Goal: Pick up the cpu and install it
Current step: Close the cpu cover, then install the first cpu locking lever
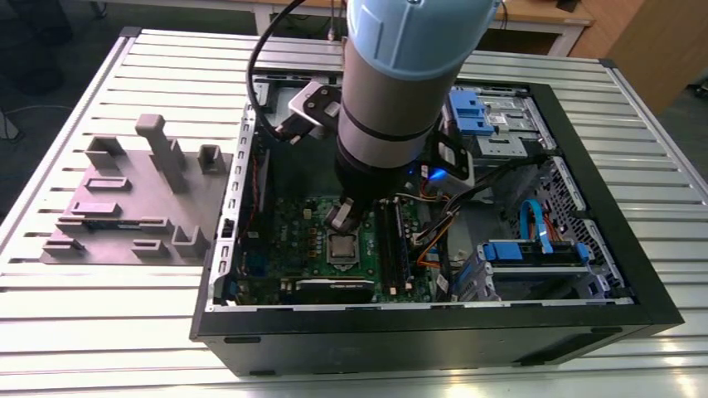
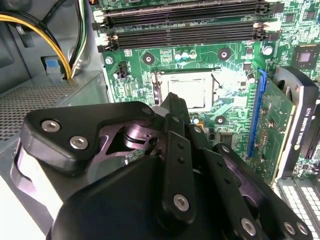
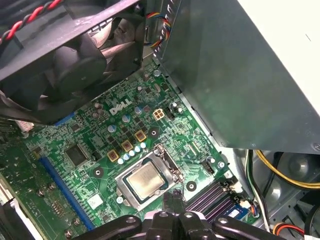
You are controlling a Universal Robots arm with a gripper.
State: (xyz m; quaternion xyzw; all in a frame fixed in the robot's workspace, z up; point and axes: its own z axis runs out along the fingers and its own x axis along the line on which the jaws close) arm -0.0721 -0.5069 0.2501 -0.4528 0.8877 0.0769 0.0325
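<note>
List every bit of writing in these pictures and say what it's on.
Maker's logo in white letters: on the green motherboard, in the first wrist view.
White lettering: along the edge of the graphics card, in the second wrist view, reading "NVIDIA QUADRO", then a model number too small to read with confidence.
Tiny white markings beside the motherboard's parts: too small to read.
Top of the cpu: no legible marking.

The small flat square cpu with a silvery-grey metal top (image 3: 146,180) lies level in its silver-framed socket (image 3: 131,196) on the green motherboard (image 3: 95,165), near the case's middle (image 1: 341,245).
</note>
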